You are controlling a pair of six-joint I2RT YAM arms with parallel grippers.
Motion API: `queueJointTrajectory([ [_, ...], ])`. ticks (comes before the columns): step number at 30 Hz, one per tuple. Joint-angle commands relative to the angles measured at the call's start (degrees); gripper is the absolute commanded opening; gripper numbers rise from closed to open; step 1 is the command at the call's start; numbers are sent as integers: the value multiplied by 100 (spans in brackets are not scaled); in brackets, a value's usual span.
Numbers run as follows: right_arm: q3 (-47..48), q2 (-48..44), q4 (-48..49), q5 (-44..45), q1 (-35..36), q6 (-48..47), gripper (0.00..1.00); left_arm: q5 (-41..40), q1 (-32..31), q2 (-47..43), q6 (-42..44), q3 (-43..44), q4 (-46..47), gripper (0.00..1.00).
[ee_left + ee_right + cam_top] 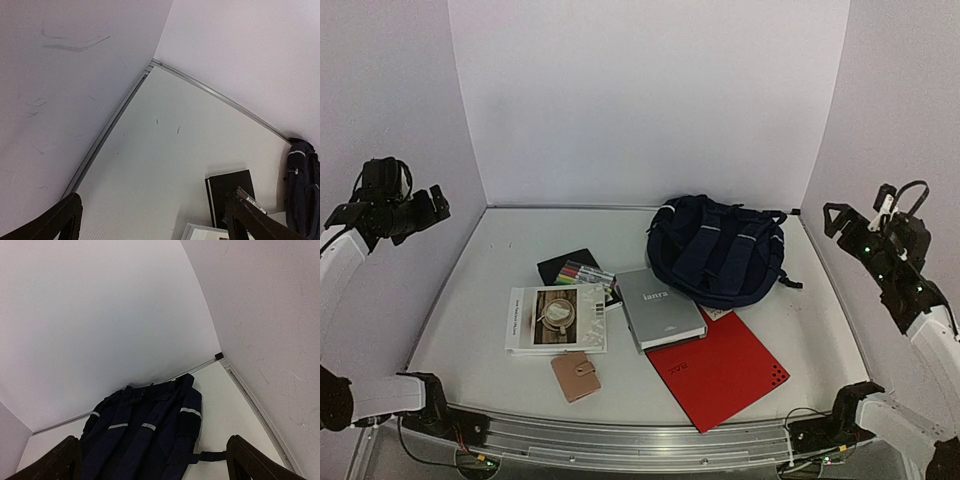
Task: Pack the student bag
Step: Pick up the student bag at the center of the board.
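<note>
Backpack [720, 250] lies straps-up on the worktop [485, 290], right of centre near the back wall, long axis roughly front to back. From above we see the right hand [835, 218] nearer to it than the left hand [435, 205], both raised, spread wide, empty. Our left wrist view catches only its soft navy edge. Our right wrist view looks down its padded straps and grey stripes.

Left of the student bag [720, 250], the left arm [345, 250] has white links and black joints. Right of it, the right arm [935, 335] matches, with green lights [900, 253] and a looped cable [912, 188].
</note>
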Motion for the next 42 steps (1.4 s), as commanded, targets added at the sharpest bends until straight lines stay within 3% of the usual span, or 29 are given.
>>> queueJointTrajectory([
  [1, 826, 858, -421, -694, 172, -253, 98, 783, 14, 376, 246, 145, 1013, 100],
  [4, 1155, 1294, -727, -388, 731, -633, 98, 918, 22, 579, 142, -64, 773, 100],
  [7, 1436, 1705, -893, 350, 1751, -959, 98, 1268, 16, 637, 82, -279, 756, 100],
  [18, 2505, 4126, -1525, 2647, 4491, -1716, 98, 1831, 20, 1014, 45, -220, 808, 100],
  [29, 3509, 6066, -2068, 3489, 5118, -2515, 98, 1944, 16, 1029, 58, -207, 776, 100],
  [35, 3801, 6656, -2069, 3531, 5118, -2597, 98, 2014, 12, 1044, 70, -194, 754, 100],
  [42, 3967, 7204, -1967, 4308, 5113, -2402, 98, 2058, 20, 1100, 75, -175, 740, 100],
])
